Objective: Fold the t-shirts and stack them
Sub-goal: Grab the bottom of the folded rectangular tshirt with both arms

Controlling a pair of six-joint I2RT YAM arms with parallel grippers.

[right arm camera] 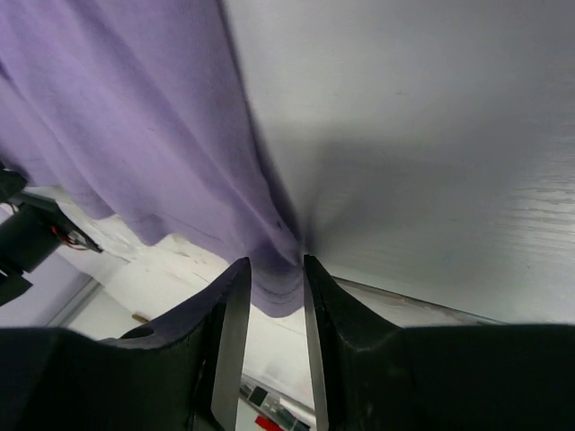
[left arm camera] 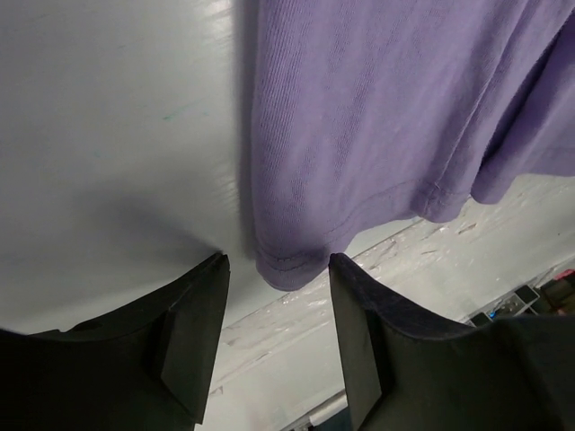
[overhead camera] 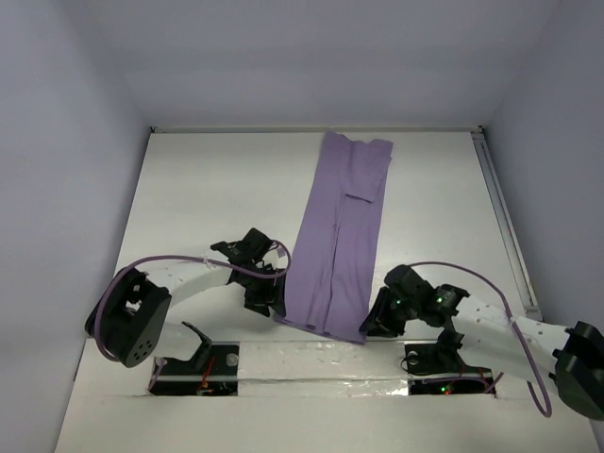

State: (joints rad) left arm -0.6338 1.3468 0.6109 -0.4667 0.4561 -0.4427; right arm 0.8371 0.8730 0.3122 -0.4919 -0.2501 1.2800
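The lavender t-shirt (overhead camera: 340,236) lies folded lengthwise in a long strip from the far edge towards me. My left gripper (overhead camera: 271,304) sits at its near left corner. In the left wrist view the left gripper (left arm camera: 277,296) is open, with the hemmed corner (left arm camera: 292,265) just beyond its fingertips and not pinched. My right gripper (overhead camera: 375,321) is at the near right corner. In the right wrist view the right gripper (right arm camera: 277,287) has its jaws drawn close on the bunched corner of the t-shirt (right arm camera: 278,283), and the cloth puckers there.
The white table (overhead camera: 208,189) has grey walls on three sides. A rail (overhead camera: 500,217) runs along its right edge. Shiny tape (overhead camera: 321,363) and the arm bases (overhead camera: 203,363) lie along the near edge. Cables loop from both arms.
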